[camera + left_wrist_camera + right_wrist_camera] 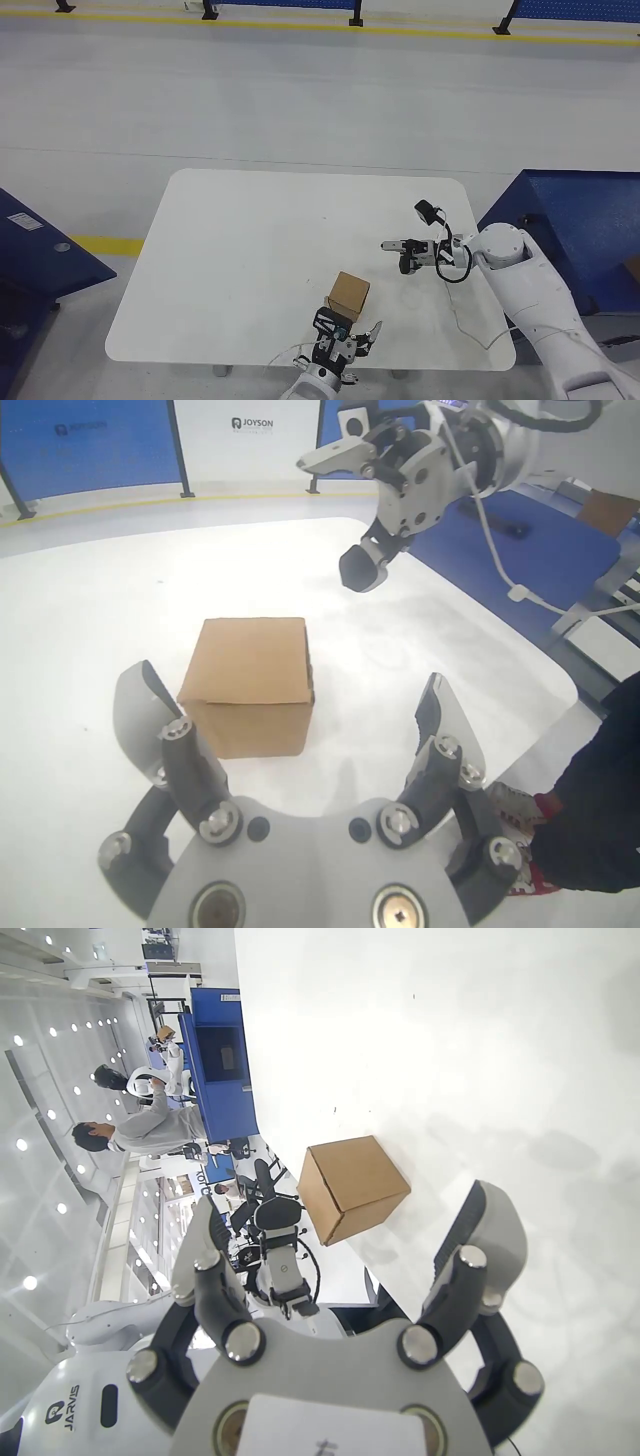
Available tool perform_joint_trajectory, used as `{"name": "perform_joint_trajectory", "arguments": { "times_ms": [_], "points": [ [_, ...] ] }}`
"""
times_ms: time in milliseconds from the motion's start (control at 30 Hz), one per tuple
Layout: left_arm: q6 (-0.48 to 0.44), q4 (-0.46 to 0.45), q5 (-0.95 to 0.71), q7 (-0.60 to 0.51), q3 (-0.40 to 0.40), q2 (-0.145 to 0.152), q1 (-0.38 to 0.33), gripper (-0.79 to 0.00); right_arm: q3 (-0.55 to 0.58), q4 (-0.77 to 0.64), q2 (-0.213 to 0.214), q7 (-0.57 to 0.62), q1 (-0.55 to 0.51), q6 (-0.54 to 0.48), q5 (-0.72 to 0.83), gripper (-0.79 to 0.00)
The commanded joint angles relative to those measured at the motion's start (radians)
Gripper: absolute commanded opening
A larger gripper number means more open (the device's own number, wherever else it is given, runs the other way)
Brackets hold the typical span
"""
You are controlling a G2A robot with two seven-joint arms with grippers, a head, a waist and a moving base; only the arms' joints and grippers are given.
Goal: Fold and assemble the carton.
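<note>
Two grippers, both spread, empty. From above, the carton (348, 295) sits by the table's (250, 230) near edge, before the left gripper (348, 340). Left wrist: top flap (247, 662) looks loose. Right wrist: a push from the right gripper (342, 1208) could slide it off.

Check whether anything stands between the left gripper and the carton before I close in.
Nothing visible does. The carton stands on the table just ahead of the open left gripper, with bare tabletop between them. The right gripper hangs open off to one side, apart from the carton.
</note>
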Motion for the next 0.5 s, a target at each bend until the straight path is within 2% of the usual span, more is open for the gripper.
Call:
{"name": "perform_joint_trajectory", "arguments": {
  "times_ms": [0, 167, 467],
  "points": [
    [0.017, 0.031, -0.002, -0.001, 0.001, -0.006, -0.018, 0.0, 0.0, 0.0, 0.0, 0.0, 0.0, 0.0, 0.0, 0.0],
    [0.055, 0.103, 0.005, 0.007, 0.005, -0.022, -0.066, 0.0, 0.0, 0.0, 0.0, 0.0, 0.0, 0.0, 0.0, 0.0],
    [0.04, 0.158, 0.001, -0.003, -0.001, -0.035, -0.1, 0.0, 0.0, 0.0, 0.0, 0.0, 0.0, 0.0, 0.0, 0.0]
  ]
}}
